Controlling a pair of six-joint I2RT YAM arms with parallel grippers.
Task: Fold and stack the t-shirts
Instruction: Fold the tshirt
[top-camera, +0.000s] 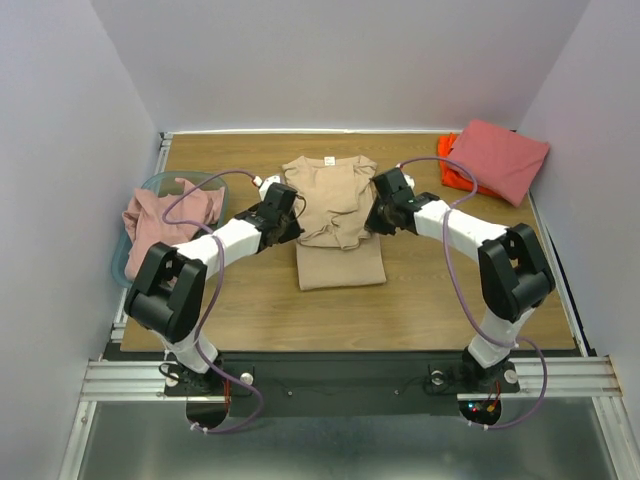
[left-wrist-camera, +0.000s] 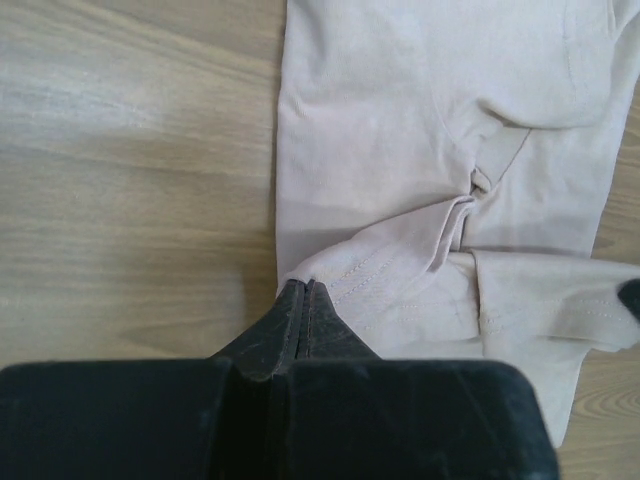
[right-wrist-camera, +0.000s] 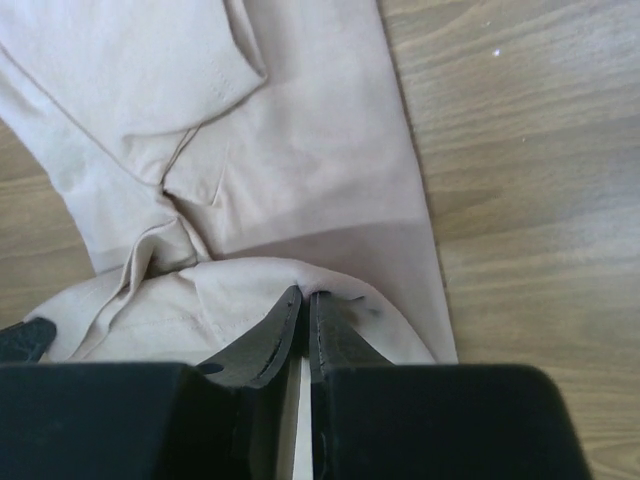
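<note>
The tan t-shirt (top-camera: 335, 215) lies in the middle of the table, collar at the far end, its upper part bunched and folded over its lower part. My left gripper (top-camera: 290, 222) is shut on the tan shirt's left edge (left-wrist-camera: 330, 275). My right gripper (top-camera: 378, 220) is shut on the tan shirt's right edge (right-wrist-camera: 330, 285). The dusty pink t-shirt (top-camera: 165, 215) lies crumpled in the teal bin. The salmon-red t-shirt (top-camera: 505, 155) lies folded at the far right, on top of the bright orange t-shirt (top-camera: 452, 170).
The translucent teal bin (top-camera: 130, 245) sits at the table's left edge. White walls close in the left, far and right sides. Purple cables loop above both arms. Bare wood shows in front of the tan shirt.
</note>
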